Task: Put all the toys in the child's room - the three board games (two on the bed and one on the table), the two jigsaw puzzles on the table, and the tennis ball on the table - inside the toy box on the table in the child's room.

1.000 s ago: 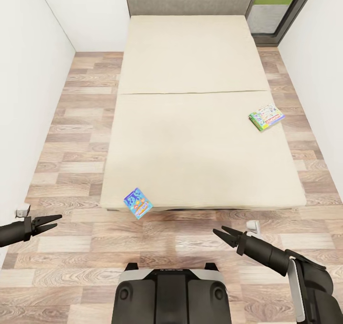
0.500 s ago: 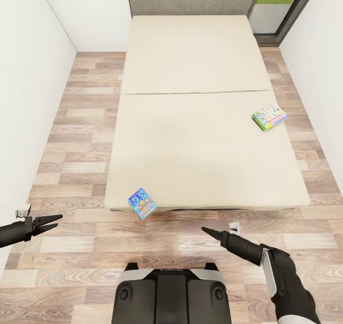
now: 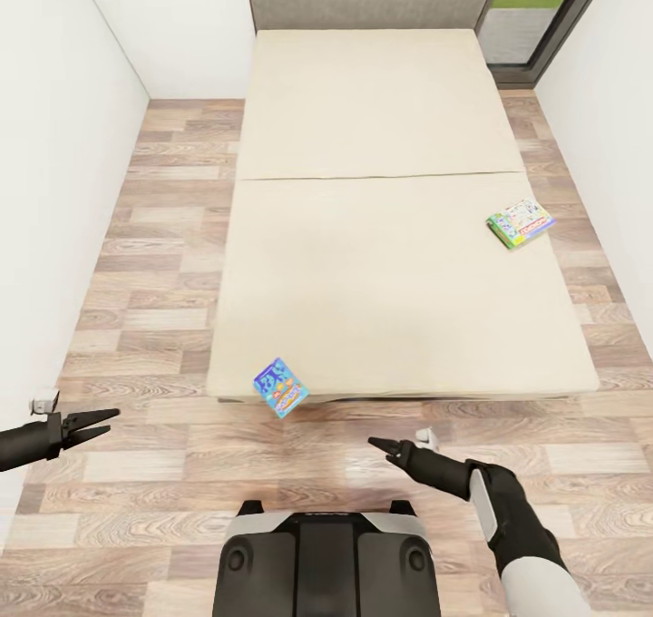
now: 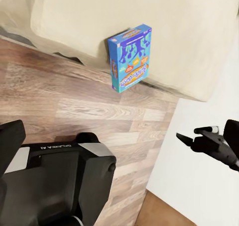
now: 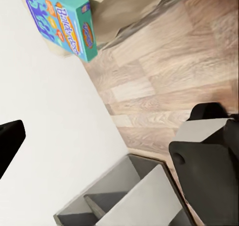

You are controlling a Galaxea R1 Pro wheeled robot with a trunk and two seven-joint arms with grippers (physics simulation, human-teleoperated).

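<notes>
Reaching right gripper (image 3: 381, 444), jaws wide open, toward blue game (image 3: 280, 387) overhanging bed (image 3: 399, 263) edge; no opening needed first; left gripper (image 3: 102, 422) wide open

We see a matt beige cloth mattress (image 3: 390, 236), a woven grey headboard (image 3: 367, 4), smooth wood-grain floor planks (image 3: 154, 236), and a printed card-like blue box (image 3: 280, 387) on the bed's edge.

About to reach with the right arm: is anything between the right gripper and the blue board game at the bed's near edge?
Nothing visible: only bare floor lies between the right gripper and the blue board game overhanging the bed.
</notes>
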